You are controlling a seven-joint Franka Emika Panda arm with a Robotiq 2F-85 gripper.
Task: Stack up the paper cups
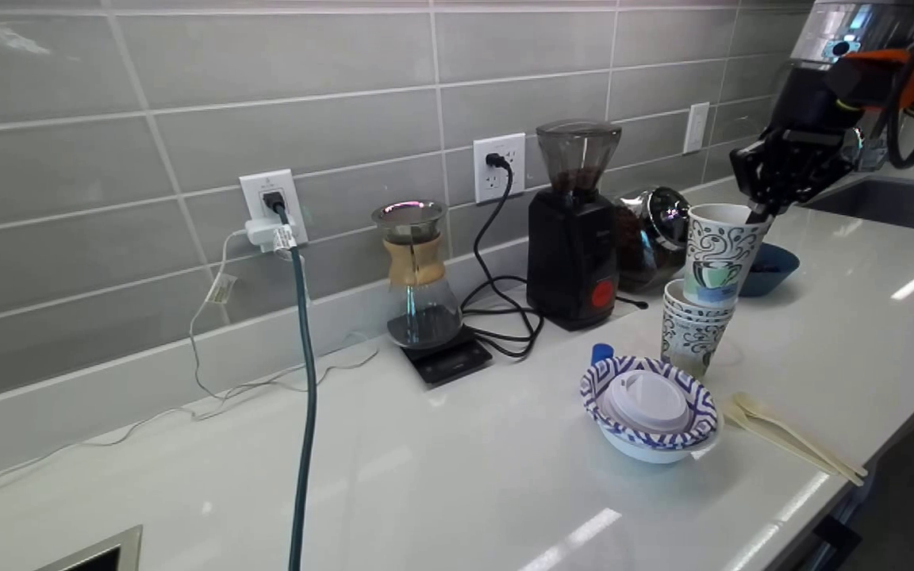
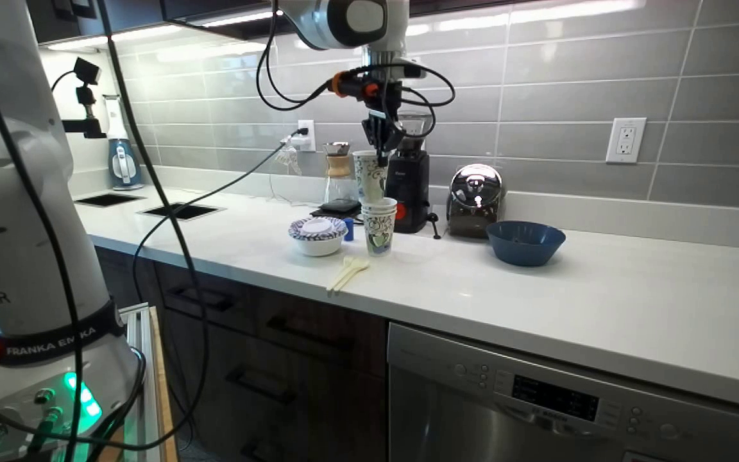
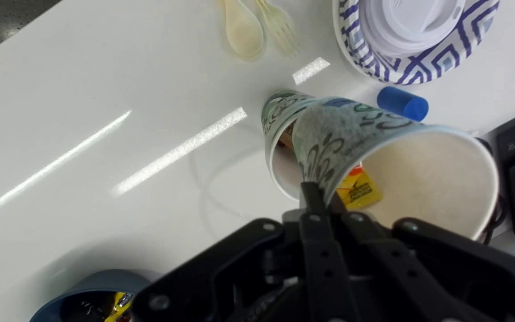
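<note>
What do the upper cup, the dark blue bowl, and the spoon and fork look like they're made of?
The upper cup seems to be matte paper, from its thin wall and dull, printed outside. The dark blue bowl is probably plastic, maybe glazed ceramic: smooth, even colour, soft sheen. The spoon and fork look like smooth plastic: both are pale cream, no grain showing.

White paper cups [image 1: 715,266] bear dark scrolls and green print, the patterned bowl [image 3: 445,57] violet-blue zigzags; a packet [image 3: 361,191] seems mostly yellow.
</note>
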